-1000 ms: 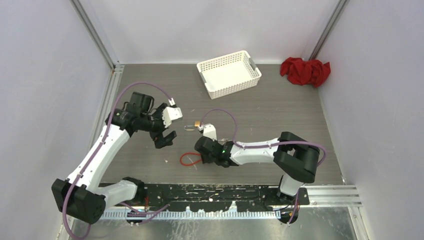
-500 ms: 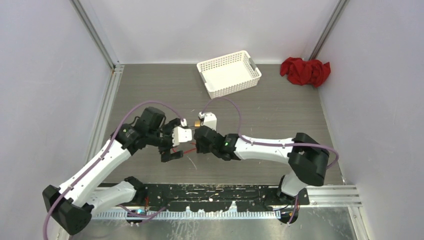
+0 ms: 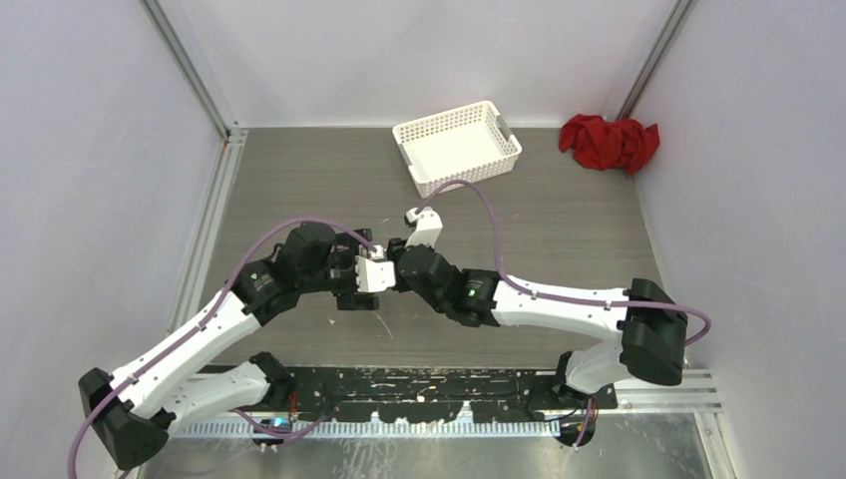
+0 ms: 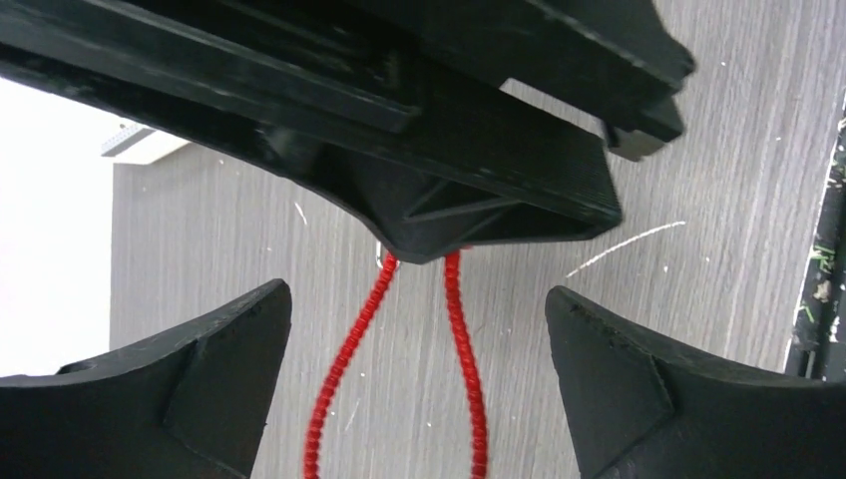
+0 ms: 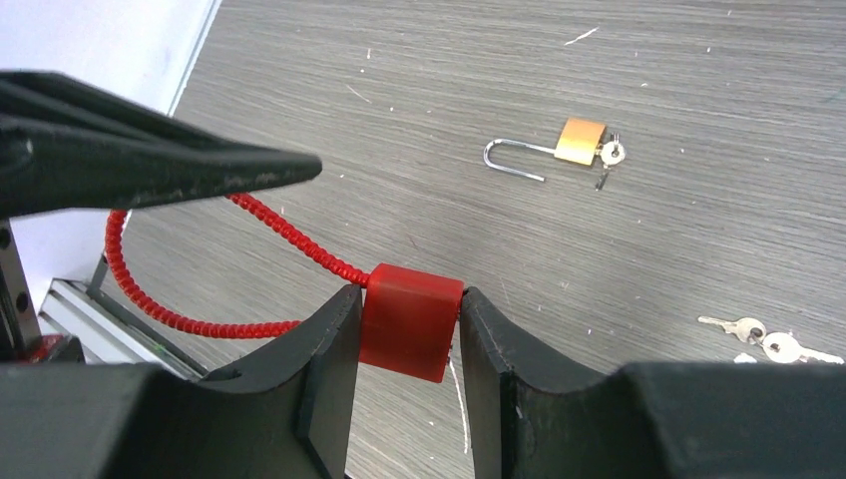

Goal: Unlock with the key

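Just beside the red lock [image 5: 411, 321], pinched in the right gripper [image 5: 404, 304], the left gripper [image 4: 417, 309] has arrived, wide open and empty; a handover looks likely.

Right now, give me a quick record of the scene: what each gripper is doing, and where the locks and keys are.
right gripper: shut on red lock body
left gripper: open, one finger on each side of the red cable loop
brass padlock: lying on the table, apart from both grippers, key in it
loose keys: on the table, nearer the right wrist camera than the padlock
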Tool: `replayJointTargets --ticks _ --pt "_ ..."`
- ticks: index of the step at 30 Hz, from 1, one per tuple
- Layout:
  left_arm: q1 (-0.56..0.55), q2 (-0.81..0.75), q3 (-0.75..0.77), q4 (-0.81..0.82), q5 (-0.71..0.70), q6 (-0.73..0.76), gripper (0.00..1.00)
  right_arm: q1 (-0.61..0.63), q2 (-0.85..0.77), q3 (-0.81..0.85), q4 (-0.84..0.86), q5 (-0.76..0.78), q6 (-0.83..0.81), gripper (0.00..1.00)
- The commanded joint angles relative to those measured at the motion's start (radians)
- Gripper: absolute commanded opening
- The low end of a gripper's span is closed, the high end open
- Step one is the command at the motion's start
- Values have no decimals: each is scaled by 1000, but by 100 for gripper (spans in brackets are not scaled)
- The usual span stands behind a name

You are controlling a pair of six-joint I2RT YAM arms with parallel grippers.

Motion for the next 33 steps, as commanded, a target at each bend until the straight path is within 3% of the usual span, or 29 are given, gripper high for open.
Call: replayJointTargets --ticks 1,8,17,19,27,33 --pt "-7 -21 -27 132 3 57 97 17 -69 -43 150 32 -35 3" --pt "-7 -44 -37 119 74 45 86 24 -166 -171 330 -30 -75 3" --pt "-8 -13 16 133 121 -32 58 23 -202 -214 382 -70 -88 2" --pt "-8 -4 19 140 112 -31 48 25 -202 -216 387 -70 -86 3" --pt "-8 -24 4 135 94 39 3 14 -264 -276 440 -160 -34 38" --pt "-8 -71 6 142 128 103 0 -172 -355 -388 503 -552 79 64"
